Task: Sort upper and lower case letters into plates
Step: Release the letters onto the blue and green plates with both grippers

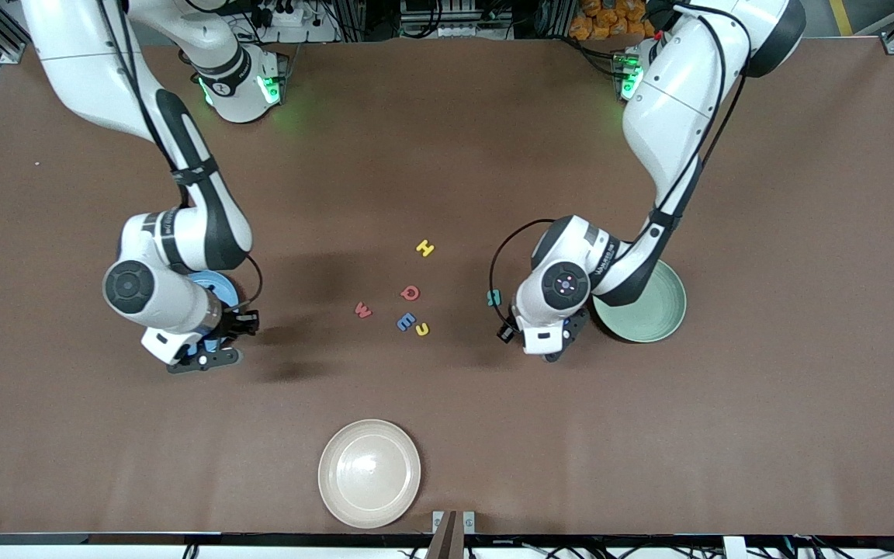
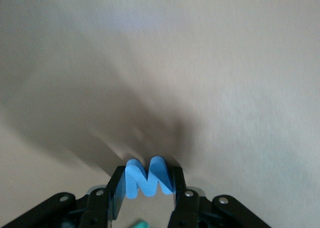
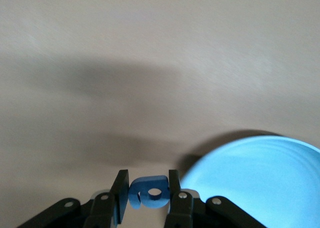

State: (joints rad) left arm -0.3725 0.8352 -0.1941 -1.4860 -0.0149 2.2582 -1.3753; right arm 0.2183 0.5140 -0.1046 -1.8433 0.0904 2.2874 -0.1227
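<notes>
Left hand (image 2: 149, 188) – pinching a blue letter M (image 2: 148, 178), beside the mint green plate (image 1: 653, 310)

Right hand (image 3: 149, 193) – pinching a dark blue letter (image 3: 149, 192) at the sky blue plate (image 3: 260, 178)

Loose on the worktop (image 1: 447, 155) between the arms – yellow H (image 1: 424, 248), red Q (image 1: 410, 293), red W (image 1: 363, 310), blue E (image 1: 406, 321), small yellow letter (image 1: 422, 330), teal letter (image 1: 493, 296)

Cream plate (image 1: 369, 473) nearest the front camera

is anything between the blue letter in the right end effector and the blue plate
Yes. The right end effector grips the dark blue letter just beside the sky blue plate, with a black gripper finger between letter and rim.
</notes>
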